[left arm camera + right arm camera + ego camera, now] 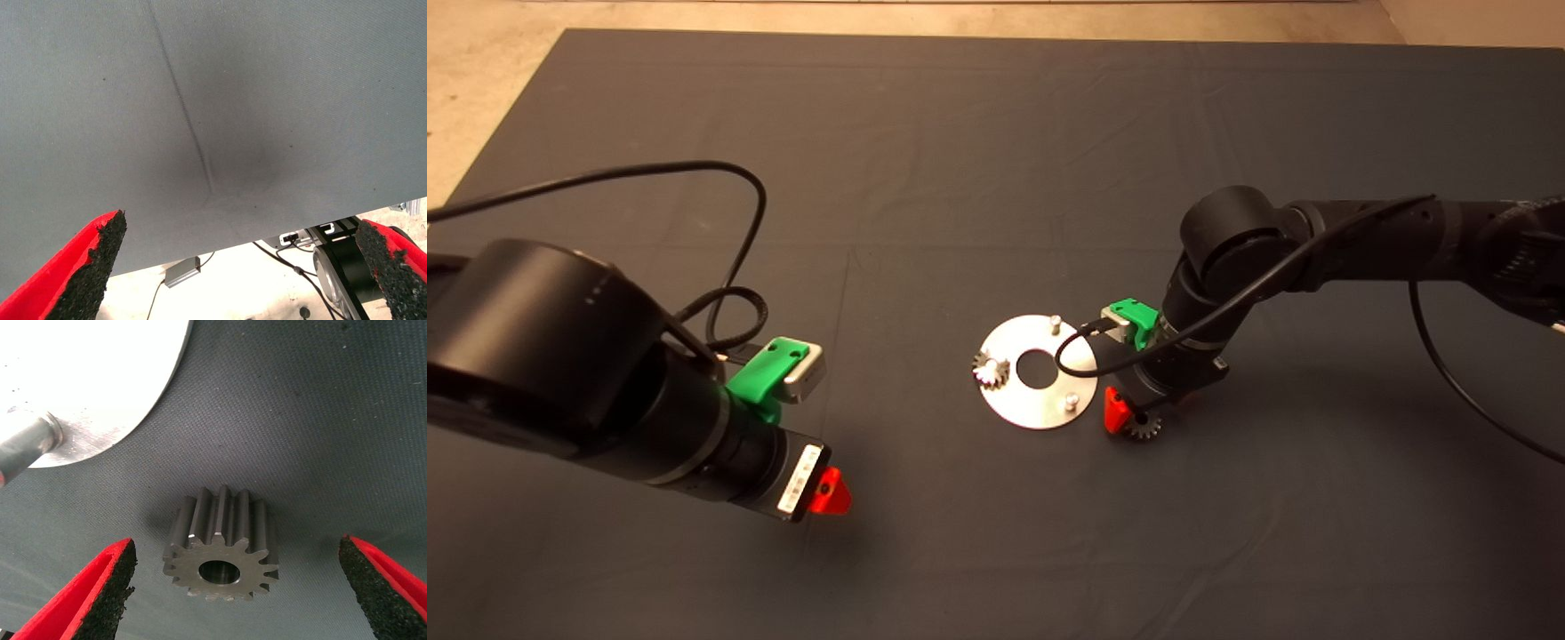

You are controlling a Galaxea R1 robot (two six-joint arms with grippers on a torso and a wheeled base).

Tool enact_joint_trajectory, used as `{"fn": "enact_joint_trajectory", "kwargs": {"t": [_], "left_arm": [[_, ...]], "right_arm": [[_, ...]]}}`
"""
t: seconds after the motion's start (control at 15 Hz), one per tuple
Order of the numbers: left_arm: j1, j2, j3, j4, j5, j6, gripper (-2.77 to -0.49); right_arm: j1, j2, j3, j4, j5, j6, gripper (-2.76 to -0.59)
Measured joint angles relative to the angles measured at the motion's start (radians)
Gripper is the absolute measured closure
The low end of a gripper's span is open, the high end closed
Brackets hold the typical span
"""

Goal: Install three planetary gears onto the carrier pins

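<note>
- Head view: one gear [991, 370] already sits on the left pin of the shiny disc [1014, 407].
- The far pin [1055, 321] and near pin [1071, 402] are bare.
- The right hand [237, 587] is part open around a second gear [221, 555] lying on the mat, just right of the disc.
- The left hand [243, 267] waits open and empty, far left.
- I see no third gear.

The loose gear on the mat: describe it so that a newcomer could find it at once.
Start at the shiny round disc in the middle of the dark mat. Just off its rim, toward the right arm, a small dark-grey gear lies on the mat between the open fingers of the right gripper. The other visible gear sits on a pin.
</note>
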Motion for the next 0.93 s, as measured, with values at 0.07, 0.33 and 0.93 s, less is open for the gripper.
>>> {"fn": "enact_joint_trajectory", "kwargs": {"t": [0.07,0.33,0.93], "left_arm": [[0.0,0.0,0.0,0.0,0.0,0.0,-2.48],[0.0,0.0,0.0,0.0,0.0,0.0,-2.48],[0.0,0.0,0.013,0.0,0.0,0.0,-2.48]], "right_arm": [[0.0,0.0,0.002,0.0,0.0,0.0,-2.17],[0.0,0.002,0.008,0.0,0.0,-0.001,-1.99],[0.0,0.005,0.073,-0.014,-0.002,-0.04,-1.69]]}}
